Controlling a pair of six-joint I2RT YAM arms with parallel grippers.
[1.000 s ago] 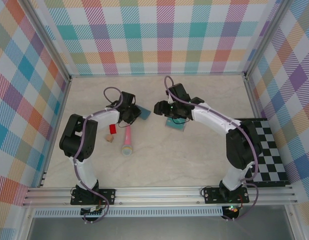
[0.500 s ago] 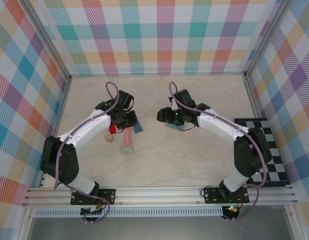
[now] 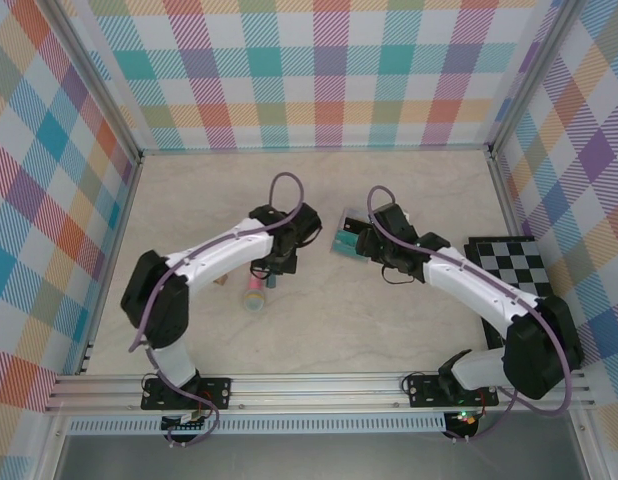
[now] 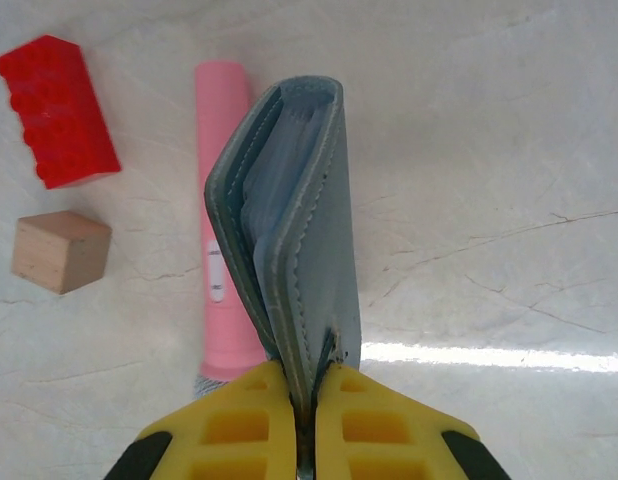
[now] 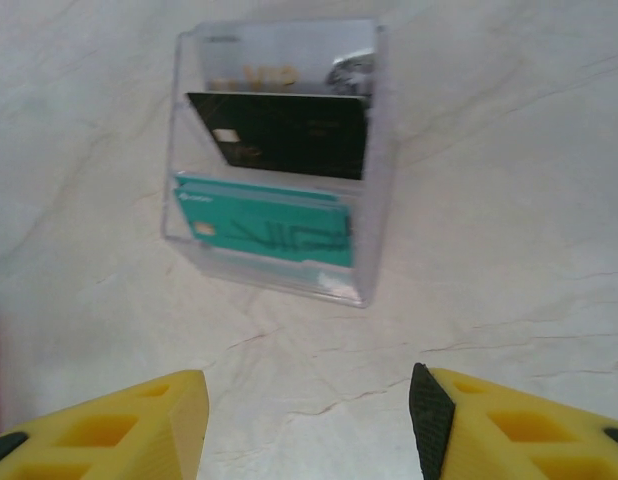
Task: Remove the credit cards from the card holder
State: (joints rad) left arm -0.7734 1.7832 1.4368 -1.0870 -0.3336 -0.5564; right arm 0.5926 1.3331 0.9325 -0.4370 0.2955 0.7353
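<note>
a: now that the left arm (image 3: 214, 250) has swung toward the middle, what does the left gripper (image 4: 304, 390) have?
b: the holder (image 4: 289, 220). the jaws are pinched tight on its lower edge. it stands folded, in front of the pink stick (image 4: 221, 130), with a red brick (image 4: 54, 110) at its 10 o'clock and a wood cube (image 4: 59, 250) at 9.
a: and the right gripper (image 5: 309, 400)?
b: it has backed off toward 4 o'clock, jaws about half apart, holding nothing. that uncovers the cards (image 5: 279, 135), in a box on the table (image 5: 509, 200) at the left gripper's 3 o'clock.
a: so they're out?
b: out of the holder, i judge. grey, black and teal sit tiered in the clear box (image 5: 377, 150), so drawing them from that may remain.
</note>
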